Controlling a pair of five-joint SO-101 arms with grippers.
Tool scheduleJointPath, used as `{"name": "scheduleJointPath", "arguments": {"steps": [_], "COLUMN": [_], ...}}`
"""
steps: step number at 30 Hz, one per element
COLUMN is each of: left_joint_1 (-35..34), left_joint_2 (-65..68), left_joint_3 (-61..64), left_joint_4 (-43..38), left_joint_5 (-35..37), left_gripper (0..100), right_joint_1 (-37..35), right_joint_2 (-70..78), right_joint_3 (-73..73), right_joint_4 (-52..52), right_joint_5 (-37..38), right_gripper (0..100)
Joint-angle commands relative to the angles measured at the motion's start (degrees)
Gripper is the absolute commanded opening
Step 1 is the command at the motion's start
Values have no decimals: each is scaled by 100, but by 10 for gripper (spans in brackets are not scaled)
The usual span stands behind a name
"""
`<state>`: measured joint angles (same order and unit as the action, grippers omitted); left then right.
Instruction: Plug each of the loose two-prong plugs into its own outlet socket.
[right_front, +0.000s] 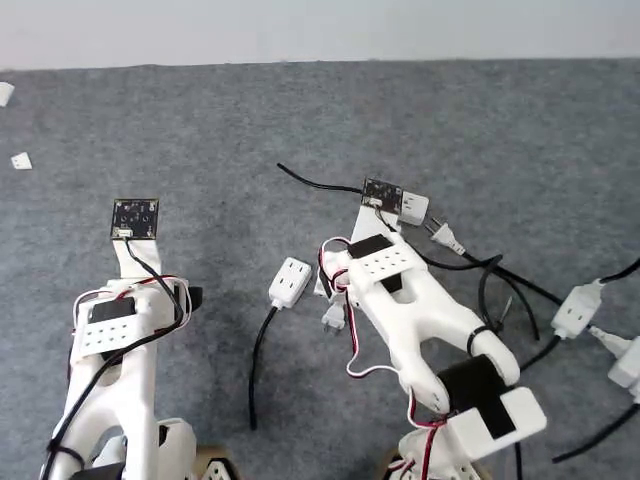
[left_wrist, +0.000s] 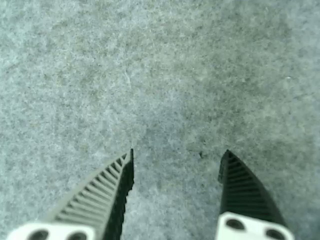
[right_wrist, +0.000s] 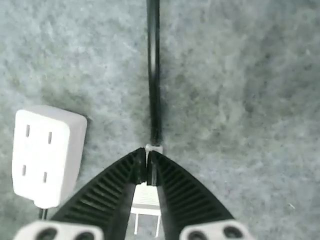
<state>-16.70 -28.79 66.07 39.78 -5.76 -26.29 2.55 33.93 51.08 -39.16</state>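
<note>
My right gripper (right_wrist: 148, 152) is shut, empty, just above a white two-prong plug (right_wrist: 146, 200). The plug's prongs point back toward the wrist and its black cable (right_wrist: 153, 75) runs straight away over the carpet. A white outlet block (right_wrist: 45, 155) lies beside it, sockets facing up and not touching the plug. From above, that plug (right_front: 333, 318) sits just right of the outlet block (right_front: 290, 282), under the right arm. Another loose white plug (right_front: 445, 237) lies farther right. My left gripper (left_wrist: 177, 155) stands open over bare grey carpet with nothing between its fingers.
Another white outlet block (right_front: 412, 208) lies past the right arm's wrist. Two more white blocks (right_front: 577, 310) (right_front: 625, 362) lie at the right edge among tangled black cables (right_front: 500, 275). The left arm (right_front: 120, 330) stands over open carpet.
</note>
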Motion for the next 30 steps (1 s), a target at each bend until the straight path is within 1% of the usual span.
{"name": "scheduleJointPath", "arguments": {"steps": [1,3,9,16,22,30], "left_joint_1": [44,44,44,35,35,35], "left_joint_2": [-18,-18,-18,-18,-18,-18], "left_joint_3": [-286,-286,-286,-286,-286,-286], "left_joint_4": [-123,-123,-123,-123,-123,-123], "left_joint_5": [-35,-35,-35,-35,-35,-35], "left_gripper": [263,263,263,263,263,263], "right_joint_1": [-57,-66,-40,-31,-40,-40], "right_joint_2": [13,13,4,101,558,611], "right_joint_3": [-246,-246,-255,-229,-457,-484], "right_joint_4": [-48,-48,-48,-101,-57,-66], "right_joint_5": [-273,-246,-255,-255,-255,-255], "right_gripper": [85,113,81,82,80,79]}}
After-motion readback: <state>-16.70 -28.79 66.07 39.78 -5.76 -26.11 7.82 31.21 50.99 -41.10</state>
